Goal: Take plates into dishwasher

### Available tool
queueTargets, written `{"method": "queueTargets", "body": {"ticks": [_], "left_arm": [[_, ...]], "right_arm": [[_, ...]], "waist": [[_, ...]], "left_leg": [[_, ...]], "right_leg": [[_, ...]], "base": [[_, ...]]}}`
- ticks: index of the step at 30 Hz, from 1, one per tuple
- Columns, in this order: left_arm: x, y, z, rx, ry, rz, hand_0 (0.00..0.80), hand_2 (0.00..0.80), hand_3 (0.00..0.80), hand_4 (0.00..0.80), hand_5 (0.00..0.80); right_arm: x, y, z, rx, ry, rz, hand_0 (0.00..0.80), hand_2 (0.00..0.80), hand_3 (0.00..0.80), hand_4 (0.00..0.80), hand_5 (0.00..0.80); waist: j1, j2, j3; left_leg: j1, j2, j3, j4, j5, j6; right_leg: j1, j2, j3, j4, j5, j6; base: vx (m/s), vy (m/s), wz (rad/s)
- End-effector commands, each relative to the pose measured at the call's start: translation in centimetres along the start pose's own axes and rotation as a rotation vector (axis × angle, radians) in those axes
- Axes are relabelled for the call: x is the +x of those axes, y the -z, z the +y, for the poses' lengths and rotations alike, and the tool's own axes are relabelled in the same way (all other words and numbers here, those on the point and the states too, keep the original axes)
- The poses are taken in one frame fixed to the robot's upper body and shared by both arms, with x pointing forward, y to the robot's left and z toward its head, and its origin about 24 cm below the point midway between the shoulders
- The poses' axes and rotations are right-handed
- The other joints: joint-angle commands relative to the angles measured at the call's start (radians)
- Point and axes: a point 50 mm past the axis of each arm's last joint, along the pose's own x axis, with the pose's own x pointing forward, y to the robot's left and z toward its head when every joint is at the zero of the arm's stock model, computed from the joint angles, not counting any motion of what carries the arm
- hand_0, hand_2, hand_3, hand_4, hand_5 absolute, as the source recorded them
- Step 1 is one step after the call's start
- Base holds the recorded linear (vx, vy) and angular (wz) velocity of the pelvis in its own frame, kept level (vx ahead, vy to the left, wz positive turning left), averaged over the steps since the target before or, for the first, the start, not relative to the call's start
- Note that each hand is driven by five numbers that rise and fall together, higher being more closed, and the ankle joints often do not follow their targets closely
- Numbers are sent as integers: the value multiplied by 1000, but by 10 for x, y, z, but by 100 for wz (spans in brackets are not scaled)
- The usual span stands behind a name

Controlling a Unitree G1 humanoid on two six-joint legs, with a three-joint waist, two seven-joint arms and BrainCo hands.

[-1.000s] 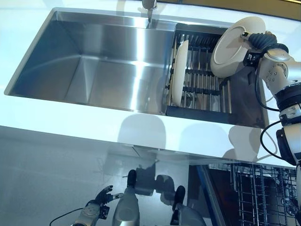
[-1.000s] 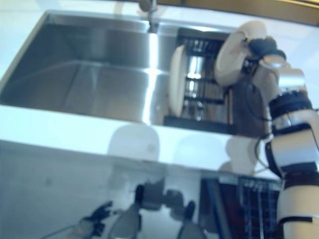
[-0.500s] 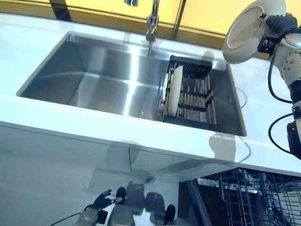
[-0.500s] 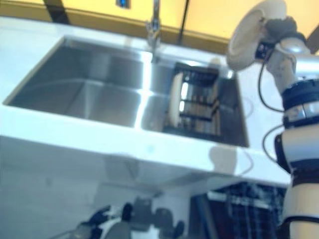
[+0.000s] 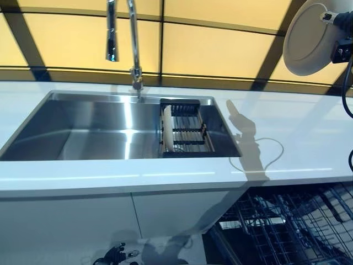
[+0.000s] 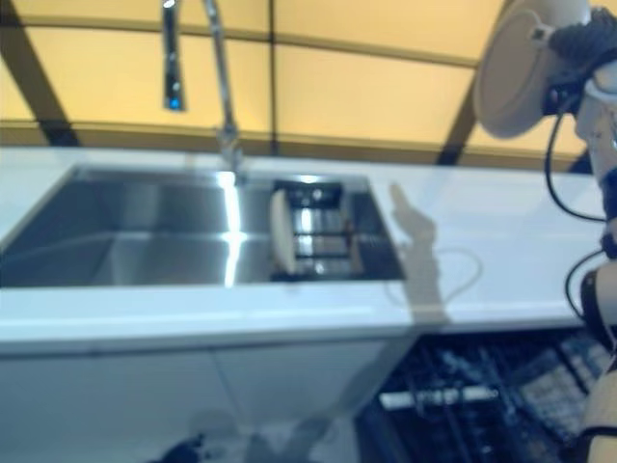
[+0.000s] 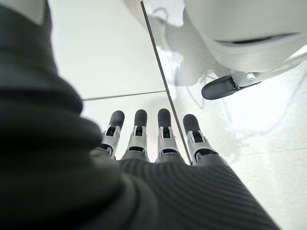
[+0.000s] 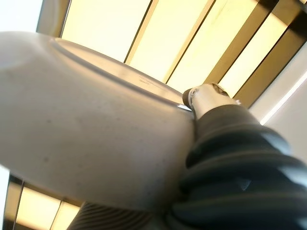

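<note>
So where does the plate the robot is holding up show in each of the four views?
Left eye view: held plate at upper right, above the counter, in the right hand.
Right eye view: upper right.
Left wrist view: not in it.
Right wrist view: fills most of the picture.
Shared landmark: the yellow panels behind.

White counter (image 5: 298, 138) runs across view w/ steel sink (image 5: 83, 130) set into it. Tap (image 5: 132, 44) rises from back edge of sink. Dark drying rack (image 5: 190, 132) sits in sink's right end; one pale plate (image 5: 167, 136) stands upright on edge in rack's left side. Shadow of arm's thin cable lies on counter right of sink.
</note>
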Motion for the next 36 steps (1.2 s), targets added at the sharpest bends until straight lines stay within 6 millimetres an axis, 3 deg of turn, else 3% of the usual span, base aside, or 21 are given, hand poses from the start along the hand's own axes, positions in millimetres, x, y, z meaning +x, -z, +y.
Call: {"method": "queueTargets", "body": {"ticks": [1,12,22,36], "left_arm": [[2,-10,14,40,-28,-8,0,0,0,0,0],[4,-20,12,25,-17,-35,0,0,0,0,0],[2,-14,14,35,-25,-32,0,0,0,0,0],[1,-16,17,19,-38,-44,0,0,0,0,0]], "right_arm": [[-10,-28,-27,-107,25,-107,800,800,800,800,800],[-31,16,-43,-274,-138,-12,800,800,800,800,800],[-56,54,-58,-321,-203,83,800,800,800,800,800],[-89,107,-47,-348,-384,184,800,800,800,800,800]], "waist": [[5,-38,9],[-87,-34,8],[-153,-28,23],[-208,-23,39]], "left_leg": [[67,-63,-15,3,-97,44],[73,-51,40,3,-105,51],[75,-42,75,3,-108,55],[79,-32,120,3,-112,57]], "right_leg": [[-1,40,1,3,42,-14],[-39,64,77,3,54,-11],[-63,85,127,3,57,-11],[-87,101,162,3,63,-9]], "base": [[-11,-1,-26],[-21,-8,-21],[-38,-24,-16],[-19,-17,-11]]}}
